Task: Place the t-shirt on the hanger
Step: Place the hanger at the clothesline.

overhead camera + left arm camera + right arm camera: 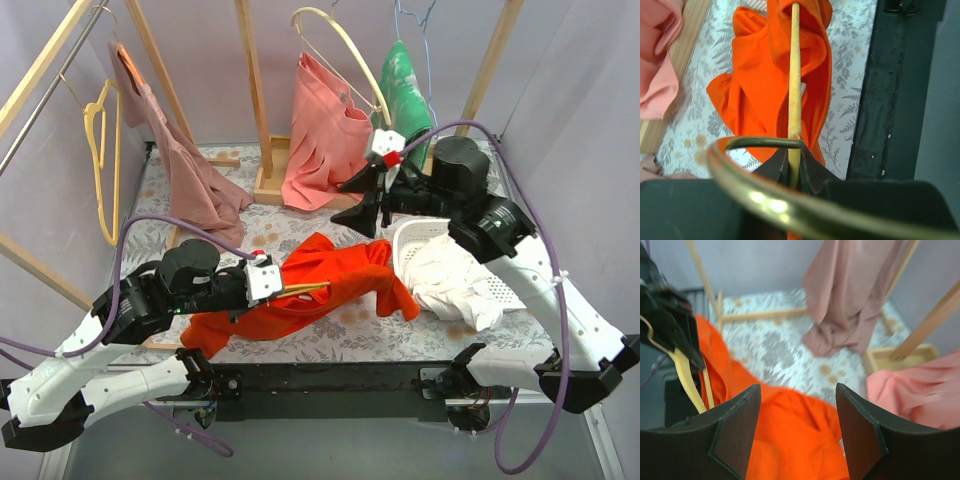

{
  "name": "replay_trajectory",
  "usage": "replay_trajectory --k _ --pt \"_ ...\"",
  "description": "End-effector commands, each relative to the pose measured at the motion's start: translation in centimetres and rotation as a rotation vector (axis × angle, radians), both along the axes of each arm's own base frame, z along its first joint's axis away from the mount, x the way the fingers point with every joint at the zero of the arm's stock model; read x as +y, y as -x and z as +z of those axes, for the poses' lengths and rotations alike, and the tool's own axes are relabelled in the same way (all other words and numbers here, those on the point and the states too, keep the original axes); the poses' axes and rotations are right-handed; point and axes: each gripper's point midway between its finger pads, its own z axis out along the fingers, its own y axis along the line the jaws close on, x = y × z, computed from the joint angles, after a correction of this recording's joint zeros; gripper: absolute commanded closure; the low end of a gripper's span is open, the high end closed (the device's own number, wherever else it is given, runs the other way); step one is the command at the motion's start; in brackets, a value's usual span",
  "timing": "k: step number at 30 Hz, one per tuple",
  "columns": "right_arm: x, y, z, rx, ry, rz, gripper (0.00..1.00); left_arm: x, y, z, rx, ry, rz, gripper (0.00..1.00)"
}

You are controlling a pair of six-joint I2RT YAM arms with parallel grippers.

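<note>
The red-orange t-shirt (330, 285) lies crumpled on the floral table, partly draped over the pale-yellow hanger (308, 290). My left gripper (282, 288) is shut on the hanger at the shirt's left side. In the left wrist view the hanger's bar (795, 75) runs from my closed left gripper (795, 162) into the shirt (755, 90), with the metal hook (765, 142) curving in front. My right gripper (362, 203) is open and empty high above the back of the shirt's middle. In the right wrist view the right gripper (799, 395) hangs over the shirt (795, 440), and the hanger (687, 380) shows at the left.
A white basket (412, 232) with a white cloth bundle (455, 280) sits to the right of the shirt. A salmon-pink garment (325, 135), a green one (405, 85) and a dusty pink one (180, 165) hang from the wooden frame (255, 90). A yellow hanger (100, 160) hangs on the left.
</note>
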Motion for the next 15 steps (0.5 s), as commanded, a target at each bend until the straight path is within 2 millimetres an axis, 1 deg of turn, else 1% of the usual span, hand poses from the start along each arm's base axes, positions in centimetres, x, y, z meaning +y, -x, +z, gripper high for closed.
replay_trajectory --k 1,2,3,5,6,8,9,11,13,14,15 --pt "0.6 3.2 -4.6 0.089 0.144 0.164 0.3 -1.2 1.6 1.9 -0.054 0.101 -0.138 1.0" --pt "0.6 3.8 -5.9 0.117 0.172 0.188 0.3 -1.2 1.8 1.9 -0.05 0.103 -0.15 1.0" --pt "0.7 4.3 -6.6 0.133 0.186 0.207 0.3 -1.3 2.0 1.8 -0.041 0.103 -0.158 1.0" --pt "0.7 6.5 -7.7 0.164 0.198 0.292 0.31 -1.5 2.4 1.4 -0.027 0.103 -0.182 1.0" --pt "0.7 7.3 -8.0 0.172 0.196 0.328 0.31 -1.6 2.4 0.8 -0.016 0.096 -0.185 1.0" --pt "0.2 9.0 -8.2 0.18 0.172 0.396 0.3 -1.8 2.7 0.4 0.004 0.096 -0.201 1.0" --pt "0.1 9.6 -8.3 0.192 0.164 0.421 0.29 -2.0 2.9 -0.2 0.018 0.091 -0.208 1.0" --pt "-0.2 10.7 -8.4 0.204 0.156 0.455 0.29 -2.3 3.1 -0.5 0.033 0.1 -0.224 1.0" --pt "-0.3 11.2 -9.6 0.243 0.177 0.46 0.29 -2.5 3.2 -1.0 0.041 0.1 -0.232 1.0" --pt "-0.5 11.7 -9.7 0.247 0.175 0.476 0.29 -2.7 3.2 -1.2 0.048 0.098 -0.235 1.0" --pt "-0.5 12.2 -10.5 0.266 0.184 0.49 0.29 -2.8 3.1 -1.2 0.048 0.1 -0.234 1.0"
